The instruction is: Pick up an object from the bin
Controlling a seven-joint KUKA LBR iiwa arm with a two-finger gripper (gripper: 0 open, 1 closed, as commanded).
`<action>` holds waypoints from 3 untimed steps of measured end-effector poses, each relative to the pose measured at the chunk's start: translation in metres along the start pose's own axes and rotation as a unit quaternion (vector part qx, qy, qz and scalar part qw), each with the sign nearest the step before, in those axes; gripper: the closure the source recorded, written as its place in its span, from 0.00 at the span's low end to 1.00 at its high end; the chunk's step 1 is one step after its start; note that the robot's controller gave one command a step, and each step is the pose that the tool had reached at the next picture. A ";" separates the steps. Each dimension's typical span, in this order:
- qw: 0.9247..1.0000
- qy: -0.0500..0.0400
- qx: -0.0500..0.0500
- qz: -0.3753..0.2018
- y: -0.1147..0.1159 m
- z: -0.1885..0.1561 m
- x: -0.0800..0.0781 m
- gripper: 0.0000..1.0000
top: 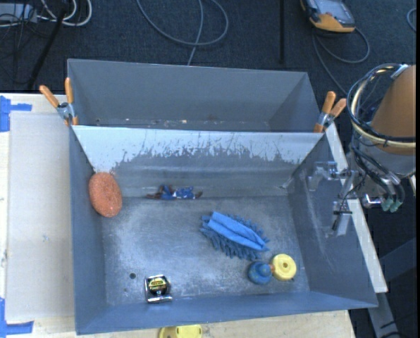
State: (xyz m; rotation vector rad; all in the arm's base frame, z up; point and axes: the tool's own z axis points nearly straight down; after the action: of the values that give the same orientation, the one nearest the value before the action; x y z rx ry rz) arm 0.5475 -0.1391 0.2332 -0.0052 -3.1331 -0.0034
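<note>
The gripper [337, 203], open or closed I cannot tell, hangs well right of the blue ridged plastic brush-like piece [234, 234], probably parked clear before choosing a target.

Prob. robotics lab: floor cables [75, 7], robot arm [392, 118], grey metal bin [196, 101].

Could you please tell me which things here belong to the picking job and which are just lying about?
Job: gripper, bin, and the things in it that could be picked: orange lump, blue brush, blue ball, yellow disc, tape measure, small blue piece.
Lying about: floor cables, orange device.
</note>
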 end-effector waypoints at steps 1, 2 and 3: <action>1.000 -0.004 0.001 -0.002 0.001 -0.005 -0.001 0.00; 0.999 -0.006 0.001 0.032 0.040 0.065 0.003 0.00; 0.992 -0.003 0.001 0.124 0.078 0.077 -0.021 0.00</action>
State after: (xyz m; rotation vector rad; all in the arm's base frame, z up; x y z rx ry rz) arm 0.5681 -0.0609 0.1560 -0.3958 -3.1143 -0.0001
